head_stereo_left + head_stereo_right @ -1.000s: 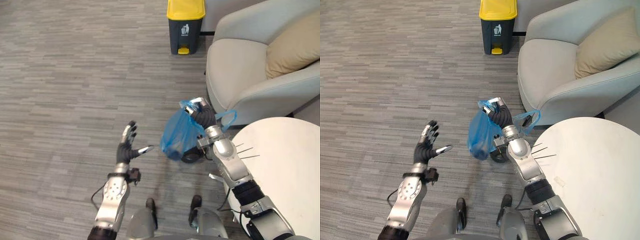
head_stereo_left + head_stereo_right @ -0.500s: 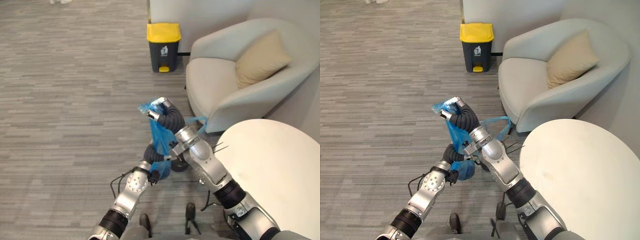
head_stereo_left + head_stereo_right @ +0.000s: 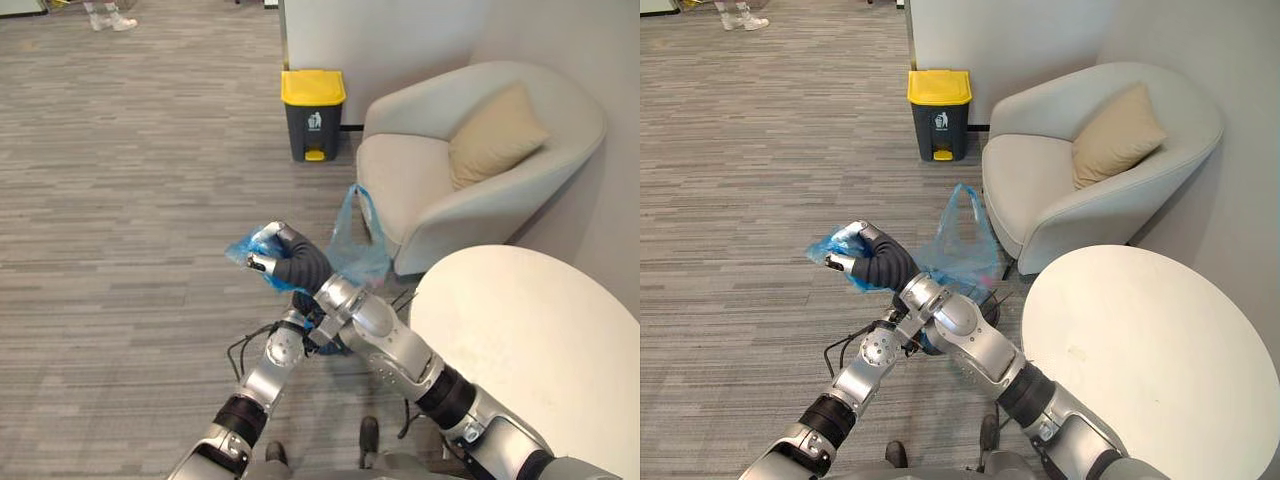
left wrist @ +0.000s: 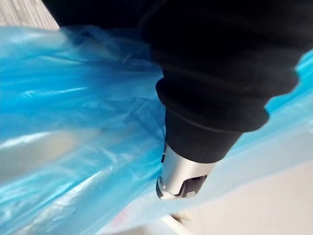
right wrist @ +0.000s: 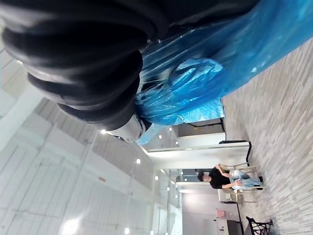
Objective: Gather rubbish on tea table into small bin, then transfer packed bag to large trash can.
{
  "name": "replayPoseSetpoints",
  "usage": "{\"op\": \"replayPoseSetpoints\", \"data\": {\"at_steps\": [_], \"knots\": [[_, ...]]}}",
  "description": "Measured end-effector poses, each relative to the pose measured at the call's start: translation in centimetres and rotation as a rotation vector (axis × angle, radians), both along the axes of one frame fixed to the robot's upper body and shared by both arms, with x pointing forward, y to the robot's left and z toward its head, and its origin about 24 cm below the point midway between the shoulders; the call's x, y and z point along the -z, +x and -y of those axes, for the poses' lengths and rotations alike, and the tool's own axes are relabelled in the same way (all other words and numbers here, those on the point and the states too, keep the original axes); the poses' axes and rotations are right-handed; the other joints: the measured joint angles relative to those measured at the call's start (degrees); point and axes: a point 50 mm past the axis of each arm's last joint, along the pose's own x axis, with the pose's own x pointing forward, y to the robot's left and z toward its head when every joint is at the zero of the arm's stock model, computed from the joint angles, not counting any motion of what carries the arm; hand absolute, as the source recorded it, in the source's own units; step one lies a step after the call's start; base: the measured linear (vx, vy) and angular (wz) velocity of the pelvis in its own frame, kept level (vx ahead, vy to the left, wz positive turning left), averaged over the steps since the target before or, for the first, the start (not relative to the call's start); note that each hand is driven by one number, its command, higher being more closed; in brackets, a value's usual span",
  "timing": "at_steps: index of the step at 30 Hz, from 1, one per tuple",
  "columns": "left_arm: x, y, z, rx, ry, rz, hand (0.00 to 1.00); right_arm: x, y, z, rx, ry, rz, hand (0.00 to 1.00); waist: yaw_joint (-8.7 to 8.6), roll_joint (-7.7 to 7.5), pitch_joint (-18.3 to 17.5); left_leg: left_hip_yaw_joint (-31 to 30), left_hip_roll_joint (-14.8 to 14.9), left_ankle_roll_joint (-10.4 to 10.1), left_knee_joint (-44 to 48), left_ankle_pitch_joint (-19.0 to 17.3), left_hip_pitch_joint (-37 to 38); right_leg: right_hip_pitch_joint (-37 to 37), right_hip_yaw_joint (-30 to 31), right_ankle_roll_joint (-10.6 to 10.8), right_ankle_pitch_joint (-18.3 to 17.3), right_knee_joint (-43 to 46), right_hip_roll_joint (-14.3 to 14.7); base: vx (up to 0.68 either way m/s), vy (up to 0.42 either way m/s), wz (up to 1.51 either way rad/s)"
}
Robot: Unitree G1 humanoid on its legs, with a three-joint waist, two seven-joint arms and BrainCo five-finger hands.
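One blue bag [image 3: 962, 255] in right hand [image 3: 878, 266]

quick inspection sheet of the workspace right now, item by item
surface: round white table, on the robot's right
job's things: blue bag held up over the floor; yellow-lidded trash can by the wall, lid shut
clutter: nothing seen
hands: right hand curled round the bag's bunched top; left hand under the right forearm, by the bag
cables: thin black ones looping along the robot's arms
surroundings: grey armchair with tan cushion; grey plank floor; person seated far off
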Motion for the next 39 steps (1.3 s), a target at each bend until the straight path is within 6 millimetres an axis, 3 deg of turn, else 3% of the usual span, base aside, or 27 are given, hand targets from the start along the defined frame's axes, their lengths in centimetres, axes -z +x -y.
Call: {"op": "replayPoseSetpoints", "data": {"at_steps": [5,8,11,14,21,24,29,33,35,37,39], "knots": [[0.0,0.1,-0.8,-0.048,-0.057,-0.016,1.0,0.8,-0.8,-0.4,-0.024,-0.061,0.041,0.0,0.0,-0.01,0.0,0.0,0.0,0.0,0.0,0.0,0.0,0.0,0.1,0.0,0.0,0.0,-0.1,0.0,0.0,0.0],[0.2,-0.3,-2.7,-0.146,-0.115,-0.027,1.0,2.4,-1.0,0.5,0.041,-0.162,0.098,0.0,-0.08,-0.16,-0.2,0.1,0.1,0.0,0.0,0.0,0.1,0.0,0.2,0.0,0.0,0.0,0.0,0.0,0.0,0.0],[0.9,-1.3,-5.1,-0.263,-0.153,-0.047,1.0,4.7,-1.0,2.7,0.174,-0.305,0.161,0.0,-0.04,-0.39,-0.3,0.1,0.1,0.0,-0.1,0.0,0.2,0.1,0.2,0.1,0.0,-0.2,0.0,0.0,0.0,0.0],[2.0,-2.8,-8.2,-0.399,-0.163,-0.078,1.0,6.8,-0.4,6.6,0.385,-0.449,0.193,0.0,0.0,-0.39,-0.4,0.2,0.0,0.0,-0.8,-0.1,0.9,1.0,0.3,0.3,-0.2,-0.9,0.0,0.0,0.0,0.0],[3.7,-6.1,-12.8,-0.583,-0.147,-0.132,1.0,8.8,-1.6,13.2,0.646,-0.624,0.214,0.0,0.01,-0.16,-0.4,-0.5,0.3,-0.1,-1.7,-0.4,-0.2,0.5,-0.3,1.3,-1.1,-1.1,-0.1,0.01,-0.001,0.06],[4.5,-7.4,-14.0,-0.64,-0.163,-0.17,1.0,10.6,-2.4,15.3,0.729,-0.652,0.11,0.0,0.04,0.25,-0.1,-3.7,0.3,0.1,1.3,-0.5,-3.5,-0.2,-3.3,1.4,-2.2,-0.1,-0.6,0.03,-0.004,0.5],[6.9,-9.0,-14.9,-0.679,-0.178,-0.286,1.0,16.7,-3.6,18.7,0.773,-0.663,-0.289,0.0,0.88,2.03,2.6,-10.4,0.0,0.5,7.1,-2.3,-9.4,-0.5,-11.3,0.8,-5.5,4.4,-1.8,-0.01,0.008,0.87],[8.7,-11.0,-15.4,-0.686,-0.189,-0.391,1.0,21.5,-6.0,22.8,0.931,-0.627,-0.65,0.0,0.99,2.74,3.2,1.2,3.0,1.1,7.5,-2.9,-11.9,-0.4,-18.9,2.3,-7.8,4.8,-4.3,0.04,0.068,0.96],[9.6,-12.6,-15.8,-0.708,-0.183,-0.445,1.0,22.7,-6.8,23.6,0.968,-0.634,-0.733,0.0,1.59,2.79,3.6,1.5,2.9,1.0,8.9,-2.7,-12.5,-0.1,-19.3,3.2,-8.4,5.6,-5.0,0.11,0.12,0.36],[10.6,-15.1,-16.5,-0.755,-0.176,-0.51,1.0,23.5,-7.4,23.6,0.984,-0.63,-0.788,0.0,1.62,2.41,3.9,0.9,2.0,2.2,13.1,-5.8,-13.9,0.2,-20.0,5.4,-11.1,9.0,-7.5,0.11,0.161,0.27],[11.0,-16.6,-16.8,-0.756,-0.163,-0.55,1.0,24.1,-8.1,23.8,1.024,-0.617,-0.838,0.0,1.16,1.54,4.6,0.6,1.0,3.2,18.7,-10.2,-14.8,-0.9,-20.2,7.3,-16.3,17.2,-11.1,0.21,0.227,0.42]]}}
